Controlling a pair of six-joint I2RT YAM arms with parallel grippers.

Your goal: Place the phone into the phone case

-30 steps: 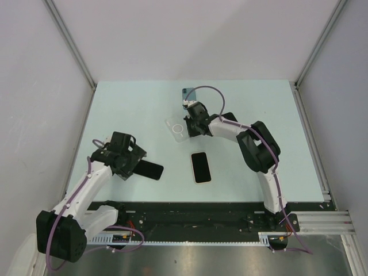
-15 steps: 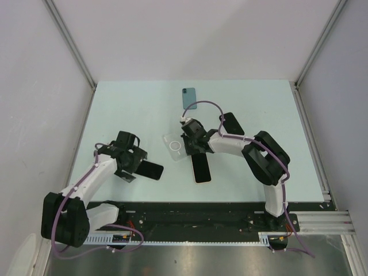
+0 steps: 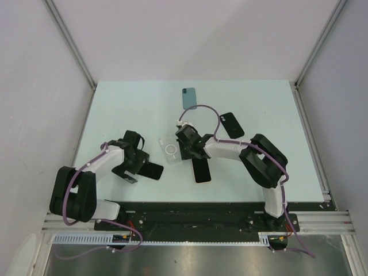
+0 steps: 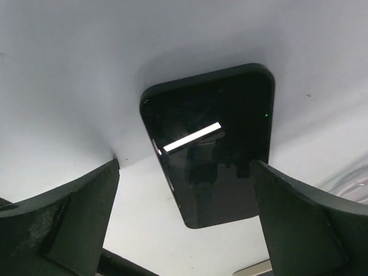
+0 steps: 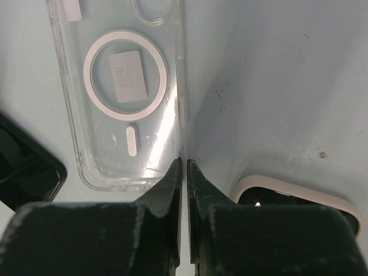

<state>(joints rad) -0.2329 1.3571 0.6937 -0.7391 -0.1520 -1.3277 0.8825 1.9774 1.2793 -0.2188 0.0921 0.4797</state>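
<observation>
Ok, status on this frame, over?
Left claw open, straddling black phone, not gripping. Right claw pinched shut on clear case rim; case flat, empty. White-rimmed phone lies close beside it.

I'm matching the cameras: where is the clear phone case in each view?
Top external: clear phone case mid-table, just left of the right pincer.
Left wrist: not clearly in it.
Right wrist: upper left, its side wall between the pincer's tips.
Shared landmark: the right pincer.

White arm links (image 3: 221, 149), black joints (image 3: 261, 158), lilac cables (image 3: 204, 107), matte black wedge-shaped fingers (image 4: 69, 218)
</observation>
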